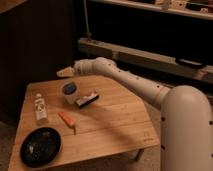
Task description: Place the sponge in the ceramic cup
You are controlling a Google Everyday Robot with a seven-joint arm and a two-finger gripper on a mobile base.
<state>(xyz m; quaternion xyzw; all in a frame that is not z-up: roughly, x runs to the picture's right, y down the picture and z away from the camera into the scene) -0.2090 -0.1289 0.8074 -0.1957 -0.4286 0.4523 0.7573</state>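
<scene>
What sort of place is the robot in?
Probably an indoor lab or office corner: a low wooden table with a bottle and black plate, metal shelving behind. The claw hangs above the ceramic cup.

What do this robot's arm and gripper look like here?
The arm is cream-white, with smooth rounded tubular links and small dark dots, widening to a bulky shoulder. The gripper, just above the cup, is tan and tapered. No cables show.

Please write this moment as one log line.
sponge: inside ceramic cup | ceramic cup: upright on table | gripper: just above ceramic cup
</scene>
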